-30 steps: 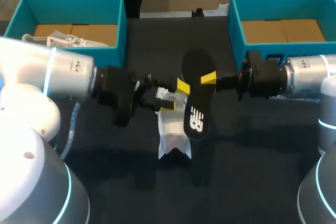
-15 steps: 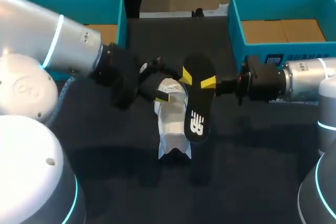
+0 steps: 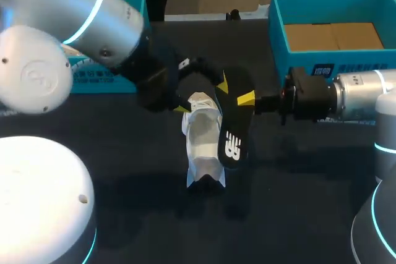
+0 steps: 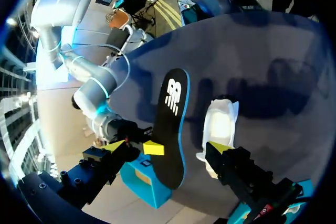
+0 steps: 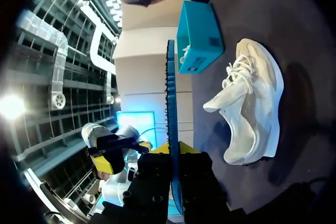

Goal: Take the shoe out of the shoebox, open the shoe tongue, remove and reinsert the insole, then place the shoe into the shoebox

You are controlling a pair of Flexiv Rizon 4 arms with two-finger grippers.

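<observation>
A white shoe (image 3: 203, 146) lies on the dark table, also in the right wrist view (image 5: 252, 108). Beside it my right gripper (image 3: 246, 98) is shut on the black insole (image 3: 234, 125), held on edge with its heel end down by the shoe. In the right wrist view the insole (image 5: 170, 93) runs edge-on out from between that gripper's (image 5: 173, 153) fingers. My left gripper (image 3: 203, 95) hangs open over the shoe's toe end. In its own view the left gripper (image 4: 167, 146) straddles the insole's (image 4: 170, 124) near end without touching it, with the shoe (image 4: 220, 124) by one finger.
A teal shoebox (image 3: 334, 29) with a cardboard floor stands at the back right. A second teal box (image 3: 133, 4) at the back left is mostly hidden by my left arm; in the right wrist view this box (image 5: 197, 35) shows something white inside.
My left arm has swung up and to the right, turning its open gripper above the shoe's toe end. The right gripper and the insole have hardly moved.
</observation>
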